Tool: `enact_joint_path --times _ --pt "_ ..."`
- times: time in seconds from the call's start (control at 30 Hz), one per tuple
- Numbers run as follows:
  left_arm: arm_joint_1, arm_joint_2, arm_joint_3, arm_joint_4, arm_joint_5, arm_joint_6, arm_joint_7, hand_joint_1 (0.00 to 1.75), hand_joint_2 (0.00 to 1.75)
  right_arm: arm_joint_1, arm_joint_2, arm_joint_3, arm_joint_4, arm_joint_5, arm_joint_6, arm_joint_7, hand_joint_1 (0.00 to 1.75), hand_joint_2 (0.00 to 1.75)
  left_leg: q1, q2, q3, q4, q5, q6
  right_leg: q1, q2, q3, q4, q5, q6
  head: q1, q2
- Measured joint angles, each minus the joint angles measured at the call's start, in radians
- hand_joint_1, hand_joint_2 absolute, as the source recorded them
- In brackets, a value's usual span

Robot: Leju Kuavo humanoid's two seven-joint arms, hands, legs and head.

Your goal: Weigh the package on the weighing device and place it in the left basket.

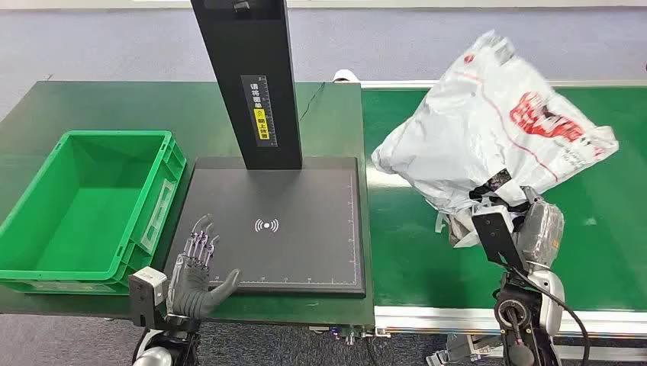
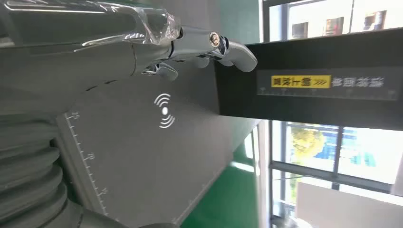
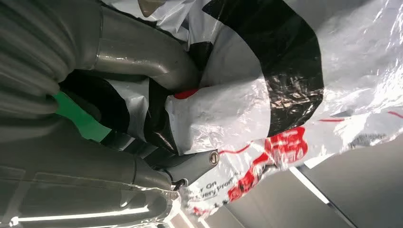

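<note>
The package (image 1: 488, 130) is a crumpled white plastic bag with red print, raised above the green conveyor belt (image 1: 610, 252) at the right. My right hand (image 1: 507, 213) grips it from below; the thumb (image 3: 142, 59) and fingers press into the black and white plastic (image 3: 237, 95). The black weighing platform (image 1: 305, 198) with a white wireless mark (image 1: 266, 225) lies in the middle, bare, with a black post (image 1: 255, 84) rising from its far edge. My left hand (image 1: 197, 271) hovers open over the platform's near left corner, fingers (image 2: 228, 47) spread. The green basket (image 1: 46, 206) at the left is empty.
The basket and scale stand on a dark green table (image 1: 336, 114). The conveyor's metal rail (image 1: 458, 316) runs along the near edge. The scale's post (image 2: 328, 80) carries a yellow label and stands tall between basket and package.
</note>
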Motion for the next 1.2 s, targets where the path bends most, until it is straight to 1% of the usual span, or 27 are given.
enact_joint_path --times 0.07,0.17,0.33,0.43,0.5,0.6,0.73,0.83,0.97,1.03,1.2 --pt "-0.001 0.000 0.000 0.000 0.004 0.003 -0.005 0.00 1.75 0.004 0.005 0.010 -0.016 -0.006 -0.012 -0.025 1.75 1.75 0.000 0.000 0.000 0.000 0.000 0.000 0.000 0.000 0.000 0.000 0.000 0.000 0.000 0.000" --pt "-0.003 0.000 0.000 0.000 0.015 0.017 -0.018 0.00 1.75 0.008 0.015 0.054 -0.049 -0.020 -0.017 -0.076 1.75 1.75 0.000 0.001 0.000 0.000 0.000 0.000 0.000 0.000 0.000 0.000 0.000 0.000 0.000 0.000" --pt "-0.022 0.001 0.002 0.011 0.034 0.063 -0.045 0.00 1.75 0.011 0.020 0.181 -0.056 -0.012 0.033 -0.131 1.75 1.75 0.000 0.000 0.001 0.000 0.000 0.000 0.000 0.000 0.000 0.000 0.000 0.000 0.000 0.000" --pt "-0.032 0.001 0.002 0.019 0.055 0.077 -0.065 0.00 1.75 0.011 0.024 0.246 -0.053 -0.010 0.046 -0.144 1.75 1.75 0.000 0.000 0.000 0.000 0.000 0.000 0.000 0.000 0.000 0.000 0.000 0.000 0.000 0.000" --pt "-0.041 0.001 0.002 0.021 0.082 0.081 -0.081 0.00 1.75 0.010 0.028 0.289 -0.045 -0.013 0.075 -0.140 1.75 1.75 0.000 0.000 0.000 0.000 0.000 0.000 0.000 0.000 0.000 0.000 0.000 0.000 0.000 0.000" --pt "-0.057 0.001 0.001 0.025 0.105 0.082 -0.089 0.00 1.75 0.010 0.028 0.355 -0.023 0.003 0.154 -0.124 1.75 1.75 0.000 0.000 0.000 0.000 0.000 0.000 0.000 0.000 0.000 0.000 0.000 0.000 0.000 0.000" --pt "-0.072 0.003 -0.006 0.042 0.106 0.083 -0.098 0.00 1.75 0.001 0.019 0.422 0.023 0.027 0.344 -0.099 1.75 1.75 0.000 0.000 0.000 0.000 0.000 0.000 0.000 0.000 0.000 0.000 0.000 0.000 0.000 0.000" --pt "-0.077 0.004 -0.008 0.053 0.107 0.083 -0.102 0.00 1.75 -0.009 0.012 0.458 0.058 0.008 0.445 -0.097 1.75 1.75 0.000 0.000 0.000 0.000 0.000 0.000 0.000 0.000 0.000 0.000 0.000 0.000 0.000 0.000" --pt "-0.080 0.005 -0.007 0.058 0.109 0.082 -0.103 0.00 1.75 -0.054 0.004 0.509 0.119 -0.039 0.605 -0.104 1.75 1.75 0.000 0.001 0.000 0.000 0.000 0.000 0.000 0.000 0.000 0.000 0.000 0.000 0.000 0.000" --pt "-0.078 0.007 -0.007 0.058 0.110 0.082 -0.103 0.00 1.75 -0.076 0.003 0.534 0.150 -0.053 0.647 -0.105 1.75 1.75 0.000 0.000 0.000 0.000 0.000 0.000 0.000 0.000 0.000 0.000 0.000 0.000 0.000 0.000" --pt "-0.074 0.011 -0.005 0.058 0.110 0.083 -0.102 0.00 1.75 -0.111 0.002 0.568 0.195 -0.059 0.667 -0.104 1.75 1.75 0.000 0.000 0.000 0.000 0.000 0.000 0.000 0.000 0.000 0.000 0.000 0.000 0.000 0.000"
